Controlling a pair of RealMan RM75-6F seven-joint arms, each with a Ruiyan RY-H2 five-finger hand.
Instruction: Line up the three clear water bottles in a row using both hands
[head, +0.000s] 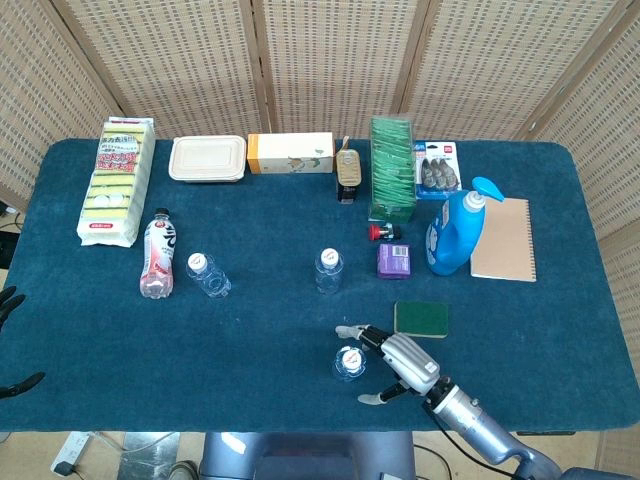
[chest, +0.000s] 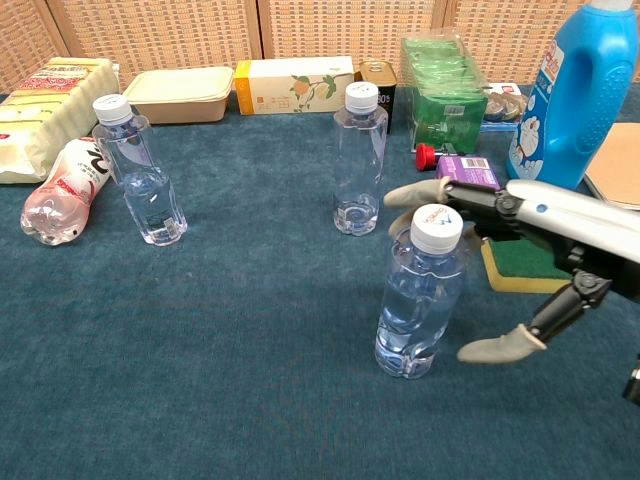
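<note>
Chest view: right hand (chest: 520, 255) spread, fingers apart, flanking nearest clear white-capped water bottle (chest: 419, 292), not gripping. Left hand (head: 12, 340) at table edge, state unclear.

Along the top of the blue surface (head: 120, 340) sit a sponge pack (head: 118, 181), a beige lidded box (head: 207, 158), a carton (head: 291, 153), a tin (head: 347, 170) and a green packet stack (head: 392, 168). A pink bottle (head: 157, 256) lies at left. At right stand a blue detergent jug (head: 452, 232), a notebook (head: 504, 239), a purple box (head: 394, 260) and a green sponge (head: 421, 318).
</note>
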